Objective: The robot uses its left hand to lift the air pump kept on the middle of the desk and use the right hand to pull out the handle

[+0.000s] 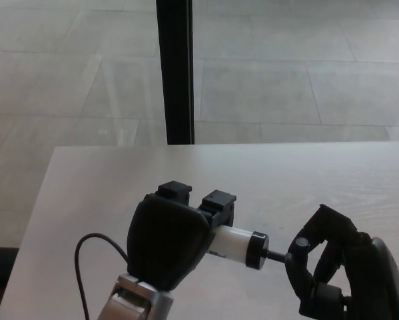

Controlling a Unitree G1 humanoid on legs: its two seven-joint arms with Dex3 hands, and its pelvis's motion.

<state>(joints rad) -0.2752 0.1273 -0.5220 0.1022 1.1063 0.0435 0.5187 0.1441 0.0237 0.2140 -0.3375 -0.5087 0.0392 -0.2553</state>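
Note:
The air pump [236, 245] is a white cylinder with a black end cap, held above the desk and lying sideways. My left hand [169, 243] is shut on its body, covering most of it. A thin black rod [277, 255] runs out of the cap to the right, ending at the handle [299, 245]. My right hand [332, 267] is shut on that handle at the lower right. The rest of the pump is hidden behind my left hand.
The pale wooden desk [306, 180] fills the lower half, with its far edge near mid picture and its left edge slanting down. A black cable [86, 267] loops beside my left wrist. Beyond the desk stands a black post [176, 70] on a tiled floor.

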